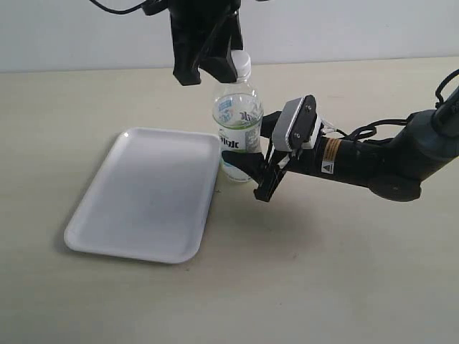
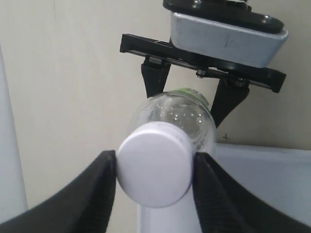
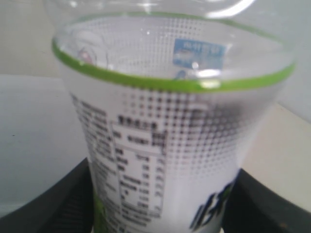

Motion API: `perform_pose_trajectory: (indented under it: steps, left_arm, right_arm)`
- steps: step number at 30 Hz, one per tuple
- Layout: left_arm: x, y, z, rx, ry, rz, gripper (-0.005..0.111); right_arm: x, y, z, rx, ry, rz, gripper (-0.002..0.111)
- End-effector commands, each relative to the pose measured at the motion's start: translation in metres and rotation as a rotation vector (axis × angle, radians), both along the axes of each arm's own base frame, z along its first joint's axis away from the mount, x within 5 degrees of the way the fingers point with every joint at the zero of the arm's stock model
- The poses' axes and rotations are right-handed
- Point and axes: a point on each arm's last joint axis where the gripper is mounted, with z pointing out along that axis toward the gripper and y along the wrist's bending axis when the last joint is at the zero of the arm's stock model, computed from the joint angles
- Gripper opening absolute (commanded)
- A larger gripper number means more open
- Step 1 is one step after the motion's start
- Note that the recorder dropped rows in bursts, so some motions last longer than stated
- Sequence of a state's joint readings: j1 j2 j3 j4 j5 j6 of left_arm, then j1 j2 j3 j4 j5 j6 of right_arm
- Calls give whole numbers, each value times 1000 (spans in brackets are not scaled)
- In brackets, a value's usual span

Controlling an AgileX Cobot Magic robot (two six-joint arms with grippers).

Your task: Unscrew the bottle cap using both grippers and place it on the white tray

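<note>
Bottle cap (image 2: 154, 165), a small round white plastic screw cap, is found seated on the neck of the small clear plastic bottle (image 1: 239, 129) with the white, blue-lettered label; no gap between the two is visible, and whether any turning has been applied cannot be told. The bottle stands upright on the beige table (image 1: 323, 272), just beside the long edge of the flat rectangular white tray (image 1: 143, 201), which holds nothing. The left pincer (image 1: 208, 61), black and reaching down from above, is closed on the bottle cap, its two fingers (image 2: 104, 184) pressing opposite sides in the left wrist view. The right pincer (image 1: 252, 174), black with a grey-white block and a yellow label on its arm, comes in from the side and is clamped on the lower body of the bottle, one finger on each side in the right wrist view. Assessment: both holds are established and the work stands at the unscrewing step. Outstanding items are to turn the cap free of the threads, lift it off, carry it across to the tray and release it there.
</note>
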State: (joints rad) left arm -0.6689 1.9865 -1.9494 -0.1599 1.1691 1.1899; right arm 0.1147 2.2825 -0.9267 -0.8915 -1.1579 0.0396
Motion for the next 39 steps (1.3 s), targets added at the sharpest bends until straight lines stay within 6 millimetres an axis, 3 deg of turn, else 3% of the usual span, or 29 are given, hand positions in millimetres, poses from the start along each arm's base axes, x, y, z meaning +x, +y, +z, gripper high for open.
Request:
perform_pose_trajectory:
  steps: [1, 6, 18, 39]
  left_arm:
    - [-2, -4, 5, -75, 56, 165, 0]
    - [-8, -5, 3, -121, 226, 465, 0]
    - [-9, -4, 2, -218, 422, 900, 0]
    - [-9, -4, 2, -252, 463, 1017, 2]
  right_arm:
    - [0, -1, -6, -62, 25, -4, 1]
    - [0, -1, -6, -62, 25, -4, 1]
    - [0, -1, -6, -63, 27, -4, 1]
    - [-2, 0, -7, -71, 29, 13, 1]
